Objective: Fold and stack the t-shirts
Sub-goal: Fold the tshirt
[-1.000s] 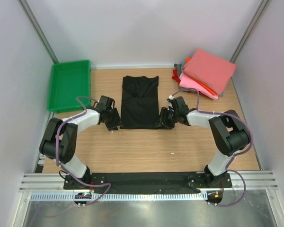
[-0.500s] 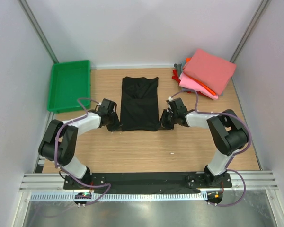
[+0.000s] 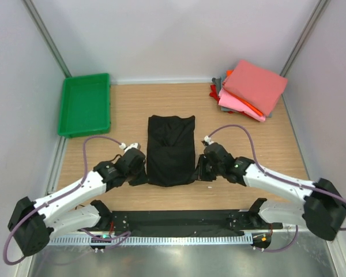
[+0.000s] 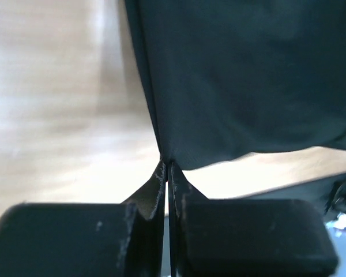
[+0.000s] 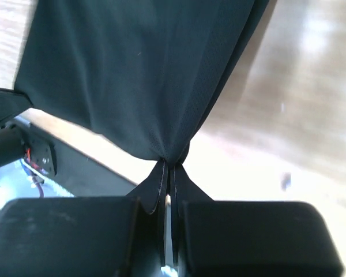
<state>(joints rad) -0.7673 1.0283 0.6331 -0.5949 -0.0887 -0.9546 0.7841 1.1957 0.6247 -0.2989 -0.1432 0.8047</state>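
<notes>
A plain black t-shirt (image 3: 171,149) lies as a long rectangle in the middle of the wooden table (image 3: 236,135). My left gripper (image 3: 140,178) is shut on its near left corner, and the black cloth (image 4: 242,81) fans out from the pinched fingertips (image 4: 166,166). My right gripper (image 3: 199,173) is shut on the near right corner, where the black fabric (image 5: 144,75) bunches at the tips (image 5: 170,164). A stack of folded t-shirts (image 3: 251,89), salmon-pink on top with pink, red, orange and grey beneath, sits at the back right.
A green plastic tray (image 3: 85,104) stands at the back left corner. White walls close in the table on three sides. The black base rail (image 3: 179,219) runs along the near edge.
Both grippers have closed on the shirt's near corners and pulled toward the near edge, dragging the black t-shirt a fair way closer to the arm bases.
</notes>
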